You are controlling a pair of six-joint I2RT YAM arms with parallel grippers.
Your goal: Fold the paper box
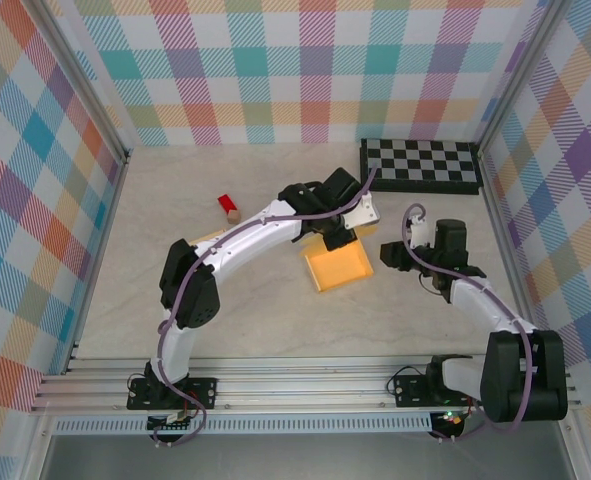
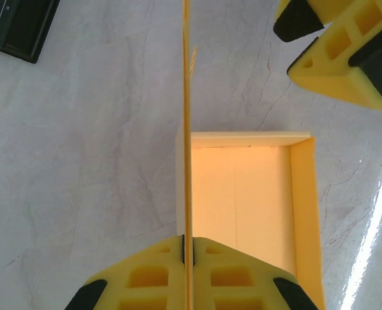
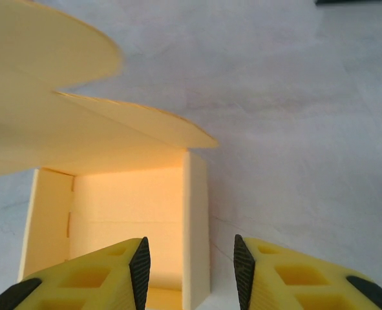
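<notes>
The yellow paper box [image 1: 340, 268] lies open on the table's middle, its lid flap [image 2: 186, 97] standing upright. My left gripper [image 2: 187, 248] is shut on that flap, which shows edge-on as a thin line between the pads in the left wrist view. The box's open tray [image 2: 242, 194] lies just right of the flap. My right gripper [image 3: 191, 265] is open at the box's right side [image 1: 387, 256]. Its jaws are above and clear of the side walls. The raised lid flap [image 3: 61, 123] hangs above the tray in the right wrist view.
A black-and-white checkered mat [image 1: 420, 165] lies at the back right, its corner [image 2: 13, 26] also in the left wrist view. A red block [image 1: 227, 205] rests left of the box. Plaid walls enclose the table on three sides.
</notes>
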